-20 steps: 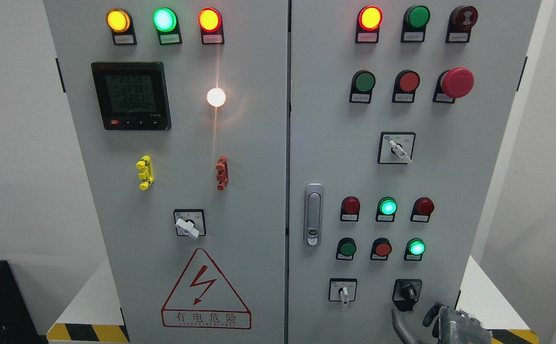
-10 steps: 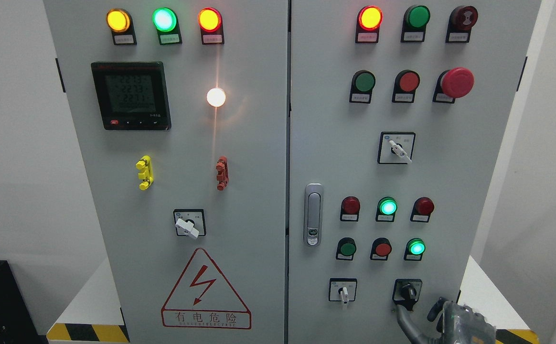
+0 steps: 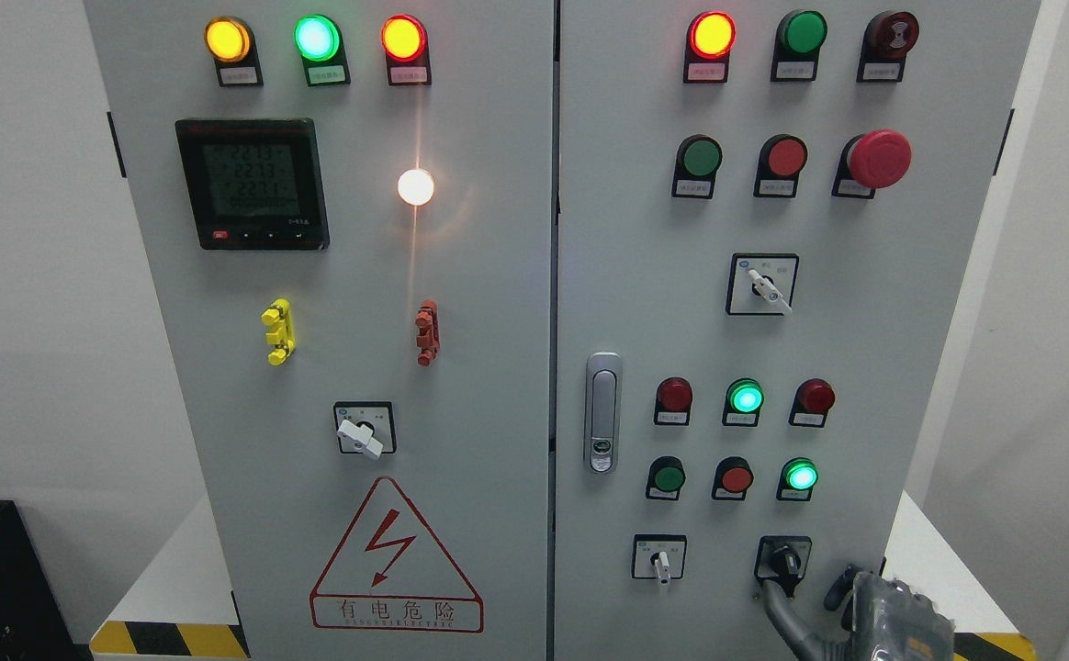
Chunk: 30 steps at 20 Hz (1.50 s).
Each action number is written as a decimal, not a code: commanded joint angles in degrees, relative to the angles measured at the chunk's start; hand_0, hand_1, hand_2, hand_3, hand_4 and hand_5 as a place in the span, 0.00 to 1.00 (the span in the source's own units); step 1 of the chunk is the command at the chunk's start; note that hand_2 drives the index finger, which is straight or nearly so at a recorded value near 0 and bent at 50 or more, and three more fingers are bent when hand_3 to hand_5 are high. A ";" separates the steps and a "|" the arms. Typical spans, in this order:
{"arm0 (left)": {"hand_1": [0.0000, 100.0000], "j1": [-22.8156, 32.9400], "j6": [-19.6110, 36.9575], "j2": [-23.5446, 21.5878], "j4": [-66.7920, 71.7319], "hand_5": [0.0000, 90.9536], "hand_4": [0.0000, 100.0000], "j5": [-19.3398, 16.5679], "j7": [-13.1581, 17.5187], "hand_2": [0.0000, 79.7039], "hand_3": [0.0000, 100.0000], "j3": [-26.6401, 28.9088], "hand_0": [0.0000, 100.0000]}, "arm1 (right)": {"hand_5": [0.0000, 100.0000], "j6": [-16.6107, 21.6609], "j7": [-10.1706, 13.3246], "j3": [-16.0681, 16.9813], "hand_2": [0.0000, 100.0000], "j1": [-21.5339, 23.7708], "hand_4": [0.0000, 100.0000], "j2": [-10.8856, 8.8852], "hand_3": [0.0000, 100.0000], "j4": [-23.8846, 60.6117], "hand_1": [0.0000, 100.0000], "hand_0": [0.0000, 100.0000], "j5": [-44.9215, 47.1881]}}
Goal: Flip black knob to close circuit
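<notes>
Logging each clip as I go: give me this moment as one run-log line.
stage: reaching | right robot hand: one finger touching or just under black knob, grasp unclear | knob: lower right of right cabinet door | left arm: out of view

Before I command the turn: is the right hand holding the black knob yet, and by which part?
Nothing is visibly held. The right hand sits just below the black knob, one finger reaching up to its lower edge, not wrapped around it.

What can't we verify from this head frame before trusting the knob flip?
- Head view: right hand is cut off by the bottom edge; contact with the black knob is unclear.
- Head view: knob position labels are too small to read.
- Head view: meter digits are blurred.
- Left arm: out of frame.
</notes>
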<state>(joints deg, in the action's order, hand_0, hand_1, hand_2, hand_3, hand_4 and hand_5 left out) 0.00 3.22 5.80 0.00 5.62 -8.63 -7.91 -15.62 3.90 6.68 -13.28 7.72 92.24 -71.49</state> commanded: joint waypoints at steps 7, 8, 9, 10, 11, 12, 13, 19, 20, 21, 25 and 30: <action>0.56 1.32 0.03 0.00 -1.67 0.00 0.00 0.00 0.01 0.00 0.00 0.00 0.12 | 0.68 -0.11 0.14 1.31 0.61 -0.26 0.71 0.02 0.82 -0.39 0.19 0.00 0.13; 0.56 1.32 0.03 0.00 -1.67 0.00 0.00 0.00 0.01 0.00 0.00 0.00 0.12 | 0.68 -0.11 0.23 1.31 0.61 -0.26 0.71 0.02 0.82 -0.30 0.19 0.00 0.21; 0.56 1.32 0.03 0.00 -1.67 0.00 0.00 0.00 0.01 0.00 0.00 0.00 0.12 | 0.68 -0.11 0.23 1.66 0.61 -0.26 0.71 0.02 0.82 -0.30 0.19 0.00 0.30; 0.56 1.32 0.03 0.00 -1.67 0.00 0.00 0.00 0.01 0.00 0.00 0.00 0.12 | 0.68 -0.11 0.23 1.67 0.61 -0.26 0.71 0.02 0.82 -0.30 0.19 0.00 0.39; 0.56 1.32 0.03 0.00 -1.67 0.00 0.00 0.00 0.01 0.00 0.00 0.00 0.12 | 0.68 -0.11 0.23 1.75 0.61 -0.26 0.71 0.02 0.82 -0.30 0.19 0.00 0.48; 0.56 1.32 0.03 0.00 -1.67 0.00 0.00 0.00 0.01 0.00 0.00 0.00 0.12 | 0.68 -0.11 0.23 1.84 0.61 -0.26 0.71 0.02 0.82 -0.30 0.19 0.00 0.48; 0.56 1.32 0.03 0.00 -1.67 0.00 0.00 0.00 0.01 0.00 0.00 0.00 0.12 | 0.68 -0.11 0.23 2.02 0.62 -0.26 0.71 0.02 0.82 -0.30 0.18 0.00 0.57; 0.56 1.23 0.03 0.00 -1.67 0.00 0.00 0.00 0.01 0.00 0.00 0.00 0.12 | 0.73 -0.03 0.49 1.93 0.70 -0.26 0.74 0.02 0.87 -0.30 0.20 0.00 0.74; 0.56 1.31 0.03 0.00 -1.67 0.00 0.00 0.00 0.01 0.00 0.00 0.00 0.12 | 0.73 -0.03 0.67 1.93 0.71 -0.26 0.75 0.02 0.88 -0.30 0.21 0.00 0.74; 0.56 1.32 0.03 0.00 -1.67 0.00 0.00 0.00 0.01 0.00 0.00 0.00 0.12 | 0.74 -0.03 0.75 1.93 0.73 -0.26 0.75 0.02 0.89 -0.30 0.22 0.00 0.83; 0.56 1.32 0.03 0.00 -1.67 0.00 0.00 0.00 0.01 0.00 0.00 0.00 0.12 | 0.76 0.32 1.63 2.02 0.76 -0.34 0.77 0.02 0.91 -0.21 0.22 0.00 0.92; 0.56 1.32 0.03 0.00 -1.67 0.00 0.00 0.00 0.01 0.00 0.00 0.00 0.12 | 0.78 0.33 1.63 2.02 0.77 -0.26 0.79 0.02 0.93 -0.04 0.23 0.00 0.92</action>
<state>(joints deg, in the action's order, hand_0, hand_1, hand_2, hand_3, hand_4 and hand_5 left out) 0.00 3.22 5.80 0.00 5.62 -8.63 -7.91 -15.30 5.43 8.40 -13.56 7.74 92.02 -70.65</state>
